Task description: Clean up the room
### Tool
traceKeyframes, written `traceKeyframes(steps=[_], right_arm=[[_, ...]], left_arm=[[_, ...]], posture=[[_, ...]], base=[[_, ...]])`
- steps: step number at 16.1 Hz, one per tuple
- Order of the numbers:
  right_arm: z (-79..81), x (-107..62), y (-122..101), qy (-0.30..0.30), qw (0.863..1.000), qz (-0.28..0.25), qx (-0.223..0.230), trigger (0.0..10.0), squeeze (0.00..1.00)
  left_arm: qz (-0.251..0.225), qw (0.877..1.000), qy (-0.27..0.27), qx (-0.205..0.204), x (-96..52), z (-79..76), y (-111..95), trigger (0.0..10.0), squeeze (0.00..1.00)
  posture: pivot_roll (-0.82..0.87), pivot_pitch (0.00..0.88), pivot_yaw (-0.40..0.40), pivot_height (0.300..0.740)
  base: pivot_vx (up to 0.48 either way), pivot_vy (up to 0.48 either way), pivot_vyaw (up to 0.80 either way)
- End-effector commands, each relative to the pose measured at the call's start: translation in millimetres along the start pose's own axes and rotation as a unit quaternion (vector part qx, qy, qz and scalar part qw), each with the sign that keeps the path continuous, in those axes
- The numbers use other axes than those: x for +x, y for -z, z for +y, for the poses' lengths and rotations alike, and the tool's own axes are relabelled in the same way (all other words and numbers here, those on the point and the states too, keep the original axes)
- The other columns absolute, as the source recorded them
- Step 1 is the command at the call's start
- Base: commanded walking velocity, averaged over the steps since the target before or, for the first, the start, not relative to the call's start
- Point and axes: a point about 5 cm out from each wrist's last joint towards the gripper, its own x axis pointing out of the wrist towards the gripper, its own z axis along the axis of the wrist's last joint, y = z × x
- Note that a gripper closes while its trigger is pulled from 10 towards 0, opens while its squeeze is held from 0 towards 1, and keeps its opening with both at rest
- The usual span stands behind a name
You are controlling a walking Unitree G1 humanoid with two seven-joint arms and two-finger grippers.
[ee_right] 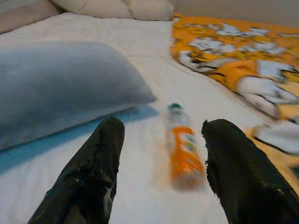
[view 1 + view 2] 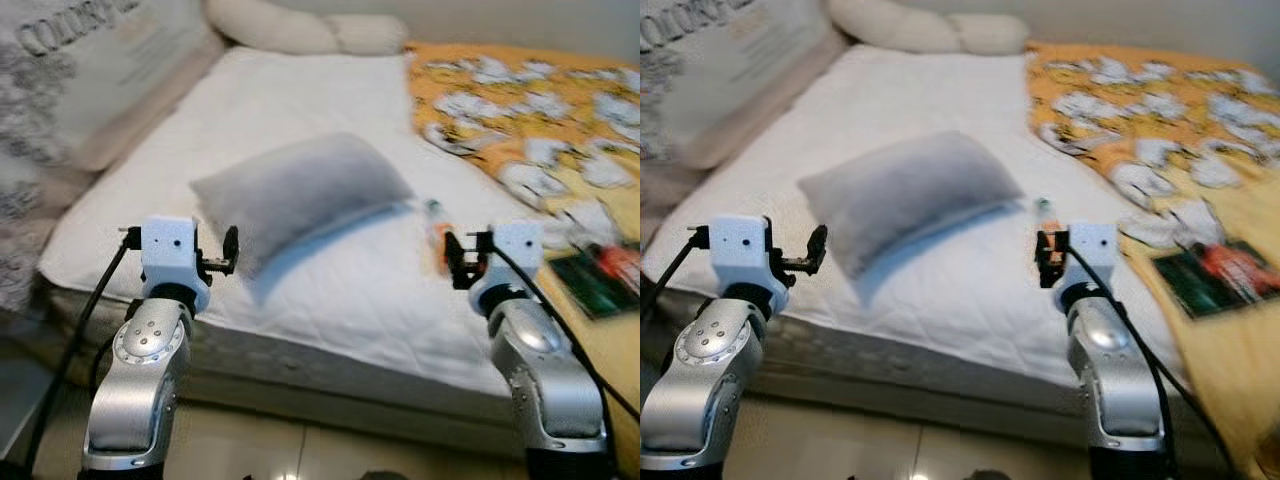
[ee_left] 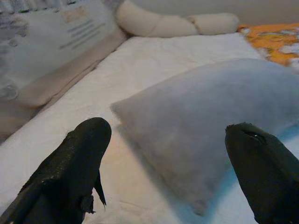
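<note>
A grey pillow (image 2: 300, 192) lies askew in the middle of the white bed (image 2: 330, 100). To its right lies an orange bottle (image 1: 182, 149) with a green cap, on its side. My right gripper (image 1: 161, 172) is open just short of the bottle, which lies ahead between the fingers. My left gripper (image 3: 173, 172) is open near the bed's front edge, facing the pillow's (image 3: 210, 121) near corner. An orange patterned blanket (image 2: 530, 110) is bunched on the bed's right side. A dark book (image 2: 600, 275) lies on the blanket at the right.
Two cream pillows (image 2: 300, 28) lie at the head of the bed. A large printed cushion (image 2: 90, 70) leans along the bed's left side. Pale floor tiles (image 2: 300, 450) lie below the mattress edge between my arms.
</note>
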Motion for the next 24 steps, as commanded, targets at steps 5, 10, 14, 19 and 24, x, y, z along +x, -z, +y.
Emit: traceKeyframes(steps=[5,10,14,19,24], right_arm=[[-1.5,3.9,-3.4,-0.009,1.0,0.004,0.009,10.0,0.0],[-2.4,0.8,-0.8,-0.011,1.0,0.01,0.003,10.0,0.0],[6.1,-2.9,2.0,-0.024,1.0,0.015,-0.007,10.0,0.0],[2.1,5.4,-5.5,-0.018,1.0,0.011,0.002,10.0,0.0],[-5.9,3.3,-3.7,-0.015,1.0,0.021,-0.002,10.0,0.0]], left_arm=[[-0.001,1.0,0.016,0.002,-3.2,-6.0,0.4,10.0,1.0],[-0.006,1.0,0.025,0.015,-8.2,-10.1,2.7,10.0,0.91],[-0.009,1.0,0.007,0.025,-3.3,-7.5,0.4,10.0,0.93],[-0.001,1.0,0.021,0.006,0.7,-9.7,-1.2,10.0,0.33],[-0.002,0.999,0.036,0.008,-5.8,-19.3,-0.4,10.0,0.0]], posture=[[-0.02,0.028,-0.027,0.74],[-0.02,0.043,-0.032,0.74],[-0.03,0.054,-0.031,0.74],[-0.03,0.065,-0.027,0.74],[-0.04,0.072,-0.042,0.74]], base=[[0.359,0.0,-0.32],[0.0,0.0,0.0],[0.0,-0.457,0.0],[0.0,-0.096,0.0],[0.0,0.0,0.0]])
